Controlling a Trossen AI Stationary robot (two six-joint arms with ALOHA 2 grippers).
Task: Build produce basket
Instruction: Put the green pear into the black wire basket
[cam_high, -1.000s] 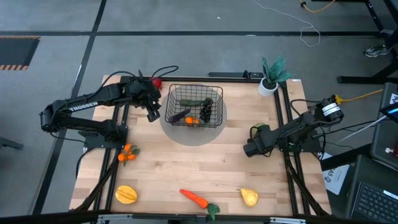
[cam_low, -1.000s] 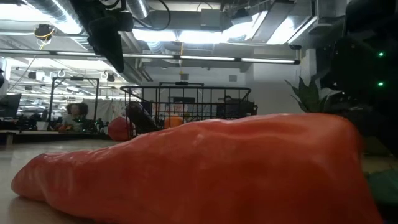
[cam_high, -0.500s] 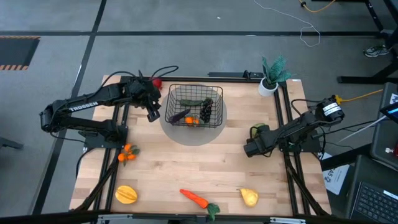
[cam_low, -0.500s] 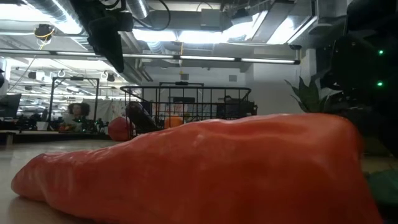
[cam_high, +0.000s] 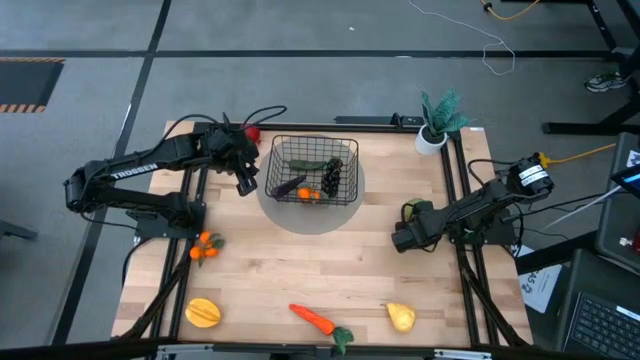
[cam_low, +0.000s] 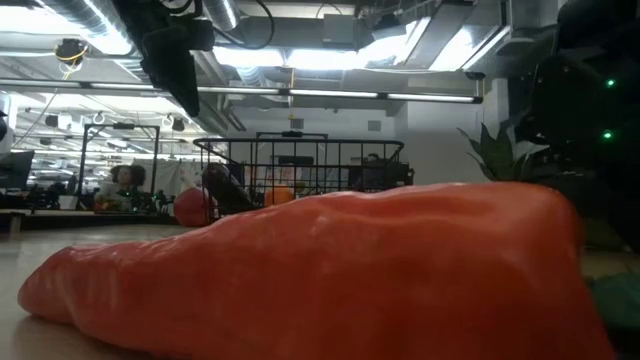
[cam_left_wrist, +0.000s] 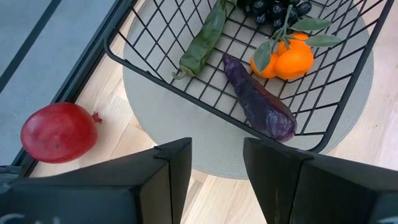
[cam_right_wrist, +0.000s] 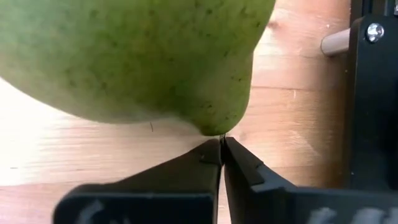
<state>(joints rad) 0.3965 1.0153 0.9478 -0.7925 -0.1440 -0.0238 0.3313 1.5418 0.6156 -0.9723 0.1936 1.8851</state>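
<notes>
Jaws together on the right, apart on the left beside the basket (cam_high: 315, 170) holding green pepper, eggplant (cam_left_wrist: 261, 101), oranges (cam_left_wrist: 289, 57), grapes (cam_high: 333, 175)

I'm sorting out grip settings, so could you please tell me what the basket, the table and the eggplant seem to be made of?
Basket: thin black wire, likely coated metal, judging by the open welded-looking grid.
Table: light wood with visible grain and plank lines, matte.
Eggplant: probably moulded plastic or rubber, with a smooth purple skin and a soft sheen; the exact material is unclear.
</notes>
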